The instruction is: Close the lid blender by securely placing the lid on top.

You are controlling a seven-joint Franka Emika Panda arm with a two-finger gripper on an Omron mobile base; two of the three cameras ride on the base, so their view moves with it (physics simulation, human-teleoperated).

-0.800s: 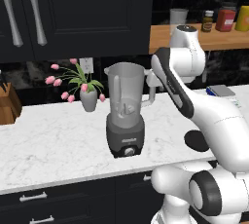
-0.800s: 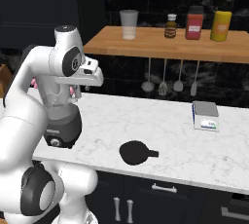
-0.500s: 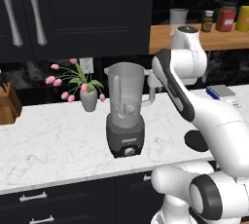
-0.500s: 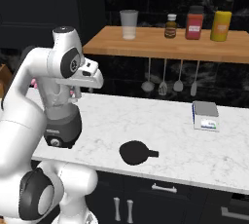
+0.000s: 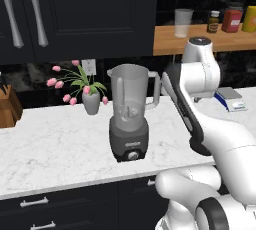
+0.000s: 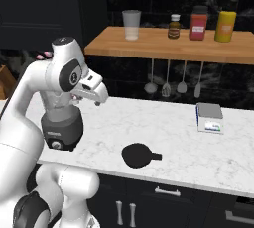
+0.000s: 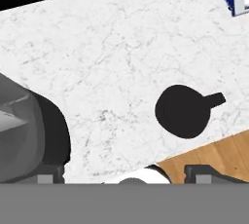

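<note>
- One blender (image 5: 130, 119) on the marble counter (image 5: 50, 149) in the left base view, jar mouth bare, no cap on it. Flower vase (image 5: 91, 101) just beside it to its left, knife block (image 5: 7, 109) at far left. Shelf above: one clear cup (image 5: 183, 22), three bottles/jars.
- Right base view: one lid (image 6: 137, 155), flat & black w/ a small tab, lying on the counter near the front edge, well apart from the blender, on its right. Gripper (image 6: 97, 97) hangs up by the jar, nothing in it. One small scale (image 6: 209, 118) further right; four utensils hang under the shelf.
- Hand view: lid (image 7: 185, 110) sits flat, right of centre; jar rim shows at left. Finger tips (image 7: 48, 178) stand wide apart, empty.
- Risks, imo: lid lies flat so pads may slide off its thin edge; it's close to the counter's front, a nudge could push it over. Carrying it back, the arm could clip the jar handle or vase. Set down crooked, it won't seat.
</note>
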